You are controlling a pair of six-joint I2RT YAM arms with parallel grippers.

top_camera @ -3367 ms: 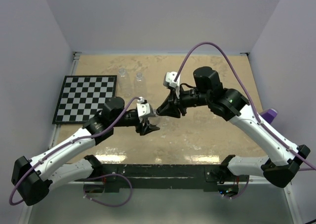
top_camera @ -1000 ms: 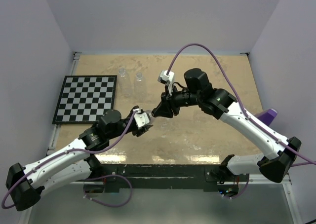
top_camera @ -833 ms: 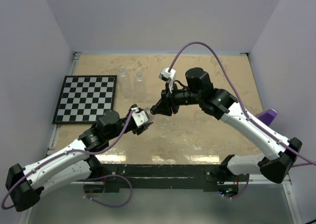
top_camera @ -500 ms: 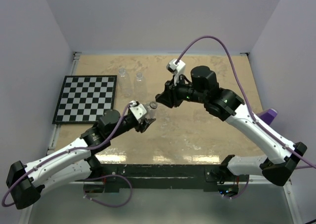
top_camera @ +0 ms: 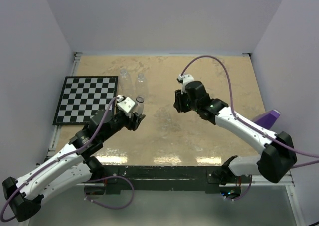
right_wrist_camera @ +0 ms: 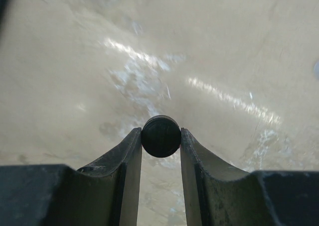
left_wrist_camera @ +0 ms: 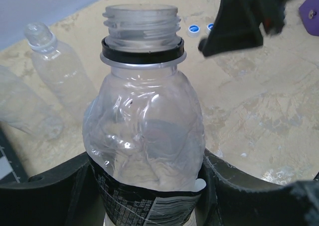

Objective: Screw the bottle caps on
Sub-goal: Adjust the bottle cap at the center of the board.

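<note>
Now, surface: a tan, mottled top with pale walls around it, seen from above; both arms are bolted at its near edge.
checkered mat: a black-and-white board lying flat on the left part of the surface.
right arm: white and black, reaching from the near right corner toward the middle, with a purple cable arching over it.
left arm: white and black, reaching from the near left corner toward the middle and ending just beside the mat's right edge.
left pincer: clenched on the lower body of a clear bottle, one finger on each side.
right pincer: clenched on the black cap, and well apart from the left pincer, to its right.
held bottle: upright in the left pincer, clear and crumpled. It has a dark label low down and a black ring under the threaded neck, and the mouth is open.
two other bottles: clear, standing close together on the surface beyond the held bottle, near the mat's far right corner. Both look uncapped.
black cap: round, pinched between the right pincer's fingertips above the surface, away from every bottle.
blue caps: two, with white centres, lying on the surface beyond the held bottle. One is partly hidden by the right pincer.
</note>
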